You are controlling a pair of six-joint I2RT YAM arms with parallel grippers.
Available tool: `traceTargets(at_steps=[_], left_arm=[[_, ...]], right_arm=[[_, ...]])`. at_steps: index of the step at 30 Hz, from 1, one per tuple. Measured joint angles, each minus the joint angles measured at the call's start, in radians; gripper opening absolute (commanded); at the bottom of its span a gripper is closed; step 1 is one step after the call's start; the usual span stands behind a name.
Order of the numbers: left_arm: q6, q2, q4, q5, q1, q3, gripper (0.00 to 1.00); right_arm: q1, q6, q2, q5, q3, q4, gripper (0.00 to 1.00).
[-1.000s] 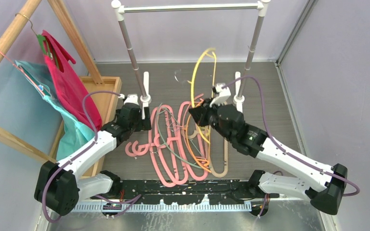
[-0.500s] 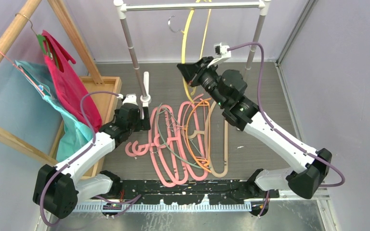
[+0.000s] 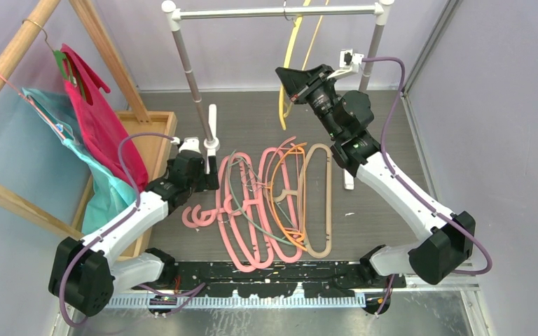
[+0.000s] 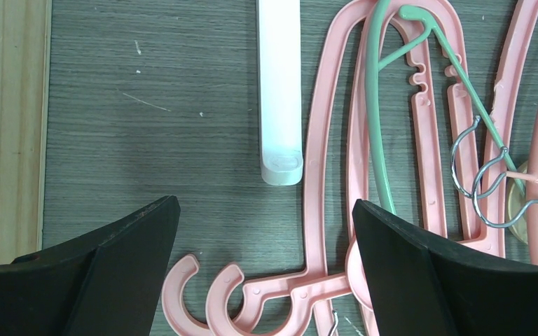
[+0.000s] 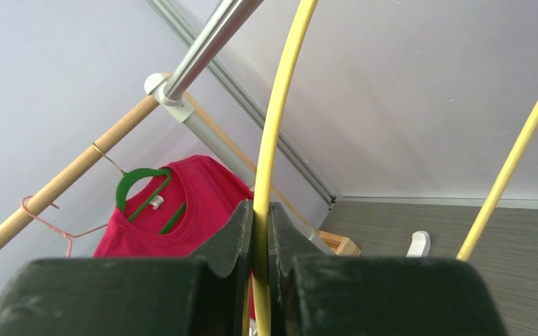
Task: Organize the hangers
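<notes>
**One hanger up at the rail, the rest in a pile below**

The right gripper [image 3: 285, 75] is pinched tight on one thin arm of the yellow hanger [image 3: 291, 43]. The hanger runs up from the jaws to the rail [image 3: 252, 12] just above them. Its metal hook sits at the bar, but whether it has caught over it cannot be told. This hanger looks like light, springy plastic. It would likely sway and twist in a pinch and is smooth enough to slip through the pads, so a hold on the arm close to the hook should steer it best.

Well below that gripper and to its left, the pile [image 3: 266, 210] lies flat on the table. It holds pink hangers [image 4: 322, 175], a grey-green hanger [image 4: 375, 140], an orange hanger [image 3: 280, 203] and a beige hanger [image 3: 329, 210]. The pink ones look thick, stiff and light, easy to take across a bar. The thin ones cross over them with their hooks bunched together, so lifting one may drag a neighbour.

The left gripper [image 4: 265, 206] stands wide open and holds nothing, low over the pile's near edge. One pink shoulder lies just under the finger on the pile side. The rack's white foot [image 4: 280, 84] lies ahead, between the jaws.

As for holders, the rail shows only the yellow hanger. The wooden tray [image 3: 155, 122] lies off the left gripper's outer side. Cloth hangs over part of it, and what it holds cannot be told.
</notes>
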Motion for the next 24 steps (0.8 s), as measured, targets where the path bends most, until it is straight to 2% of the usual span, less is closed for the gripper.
traceTargets(at_steps=[10,14,17,19,21,24], left_arm=[[0.000,0.000,-0.005,0.000,0.000,0.000,0.98],[0.000,-0.003,-0.009,-0.001,0.000,0.000,0.98],[0.000,-0.004,-0.009,0.000,0.000,0.000,0.98],[0.000,-0.004,-0.009,0.000,0.000,0.000,0.98],[0.000,-0.004,-0.009,0.000,0.000,0.000,0.98],[0.000,-0.003,-0.009,0.000,0.000,0.000,0.98]], right_arm=[[-0.056,0.082,-0.008,0.108,-0.049,-0.035,0.08],[-0.086,0.106,-0.016,0.126,-0.056,-0.058,0.39],[-0.095,0.115,-0.043,0.125,-0.071,-0.072,0.72],[-0.095,0.106,-0.070,0.123,-0.092,-0.085,0.87],[-0.095,0.091,-0.110,0.124,-0.122,-0.105,0.92],[-0.095,0.061,-0.186,0.130,-0.176,-0.137,0.94]])
